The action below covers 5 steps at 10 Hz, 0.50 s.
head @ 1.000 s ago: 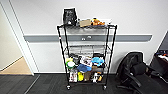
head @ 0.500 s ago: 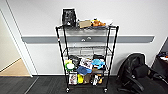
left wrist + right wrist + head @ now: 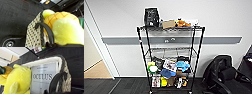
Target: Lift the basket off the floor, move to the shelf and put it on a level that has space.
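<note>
Four tiers of black wire face you on the shelf (image 3: pixel 170 58), which stands against the white wall on the dark carpet floor (image 3: pixel 114 86). Its top tier carries a black box (image 3: pixel 151 17), a brown carton (image 3: pixel 168 24) and something orange. The level (image 3: pixel 170 53) second from the top looks bare, while the lower tiers are crowded with bright odds and ends. A black chair (image 3: pixel 224 75) sits to the right of the rack.

At your left wrist, a dark curved finger (image 3: pixel 48 32) hooks over the rim of the basket (image 3: pixel 35 35), its speckled weave outside, a yellow plush toy (image 3: pixel 65 30) bulging inside. At your right wrist, another dark finger (image 3: pixel 56 82) curls over the rim at the basket's other side, next to a white Oculus box (image 3: pixel 43 77) (the lettering reads clearly). How far either claw is closed, you cannot tell. Dark carpet shows beyond the basket.
</note>
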Tool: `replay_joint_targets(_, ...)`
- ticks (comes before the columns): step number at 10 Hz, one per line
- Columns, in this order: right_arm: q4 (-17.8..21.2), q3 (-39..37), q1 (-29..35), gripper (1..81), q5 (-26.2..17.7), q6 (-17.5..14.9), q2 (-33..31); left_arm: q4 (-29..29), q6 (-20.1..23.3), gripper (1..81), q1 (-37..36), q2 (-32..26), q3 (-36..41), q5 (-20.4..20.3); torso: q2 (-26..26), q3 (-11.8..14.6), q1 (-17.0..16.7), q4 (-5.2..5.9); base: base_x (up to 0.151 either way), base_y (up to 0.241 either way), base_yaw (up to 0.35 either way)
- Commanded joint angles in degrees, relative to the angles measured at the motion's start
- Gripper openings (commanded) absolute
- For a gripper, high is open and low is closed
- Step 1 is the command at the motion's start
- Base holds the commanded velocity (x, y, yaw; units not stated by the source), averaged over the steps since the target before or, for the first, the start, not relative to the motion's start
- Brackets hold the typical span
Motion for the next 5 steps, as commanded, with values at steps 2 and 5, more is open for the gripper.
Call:
replay_joint_targets(2, 0.65, 1.75, 6.75, 1.0, -1.54, -0.26, -0.86, 0.01, -0.16, 1.0, -7.04, -0.79, 2.27, 0.75, 0.00, 0.00, 0.00, 0.00, 0.142, 0.000, 0.000)
replay_joint_targets(5, 0.57, 1.66, 6.75, 1.0, -1.55, -0.26, -0.86, 0.01, -0.15, 1.0, -7.04, -0.79, 2.27, 0.66, 0.00, 0.00, 0.00, 0.00, 0.142, 0.000, 0.000)
